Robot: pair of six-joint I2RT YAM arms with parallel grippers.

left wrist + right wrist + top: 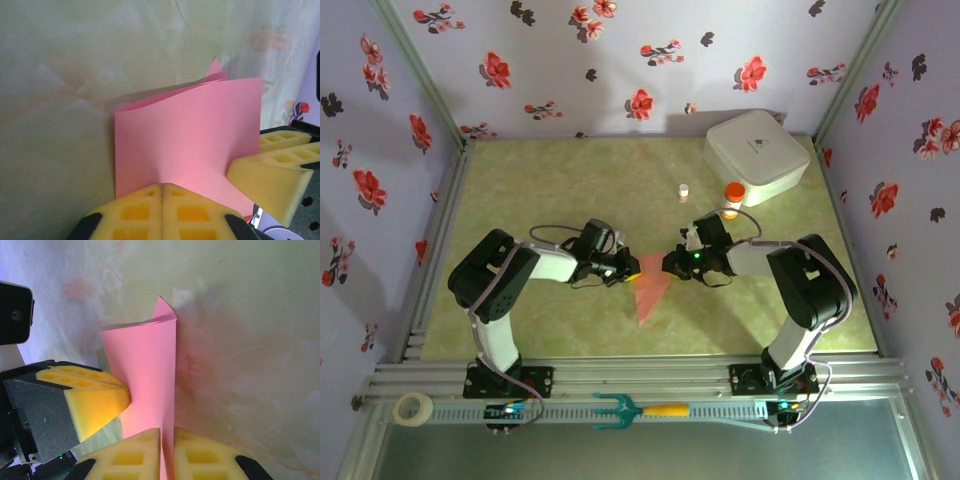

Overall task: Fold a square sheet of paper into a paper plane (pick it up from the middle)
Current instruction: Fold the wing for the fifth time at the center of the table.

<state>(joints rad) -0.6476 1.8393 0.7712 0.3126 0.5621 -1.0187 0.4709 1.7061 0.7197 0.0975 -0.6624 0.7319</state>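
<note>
White tape roll point(414, 408) lies at the lower left of the top view, on the metal rail in front of the arm bases. A teal fork with a yellow handle point(640, 409) lies on the same rail at lower centre.

Left of centre, the left gripper point(628, 268) reaches in over the green tabletop point(570, 180). Its jaws are shut against the sheet of paper point(650, 292). In the left wrist view the two yellow foam pads of the left gripper point(162, 189) meet at the bottom edge with the paper passing behind them.

The sheet is salmon-pink and folded into doubled layers. It is at frame centre between the two grippers, and a pointed end hangs toward the lower part of the frame. Whether that point touches the tabletop cannot be told.

Just right of centre, the right gripper point(672, 266) faces the left one, close to it. Its jaws are closing on the paper. In the right wrist view the sheet point(150, 365) runs down into the narrow slit between the right gripper's pads point(167, 440). The left gripper point(90, 395) presses the sheet from the left there.

Further right and higher stand a small white bottle point(684, 192) and an orange-capped bottle point(732, 200), then a white rounded box point(757, 152) at upper right.
</note>
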